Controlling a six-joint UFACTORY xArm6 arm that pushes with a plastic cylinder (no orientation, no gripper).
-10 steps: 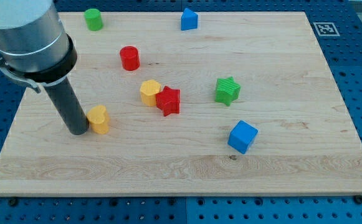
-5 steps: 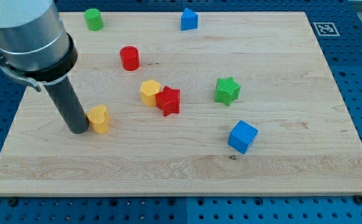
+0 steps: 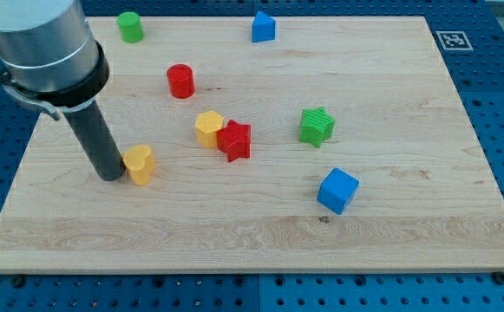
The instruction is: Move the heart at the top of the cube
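The rod comes down from the bench's (image 3: pixel 234 251) top-left corner region, and my tip (image 3: pixel 111 178) sits on the wood right against the left side of the yellow heart (image 3: pixel 138 165). This tool is a plain rod with nothing to open or close; it grips nothing and only presses at the heart's flank.

The heart lies in the left half of the bench, somewhat nearer the bottom edge than the top, well in from the left edge. The blue cube (image 3: pixel 337 191) stands well apart from it toward the right, a little lower, with plenty of board left before the right edge and the bottom edge.

Between heart and cube the wood is bare along the lower half of the bench. Higher up, a yellow hexagonal block (image 3: pixel 208 128) and a red star (image 3: pixel 234 140) touch each other near the middle, up and right of the heart. A green star (image 3: pixel 317 126) stands above the cube, a gap of bare wood between them.

A red cylinder (image 3: pixel 180 81) sits above the yellow-and-red pair. A green cylinder (image 3: pixel 130 27) and a blue block with a peaked top (image 3: pixel 263 27) lie close to the top edge.
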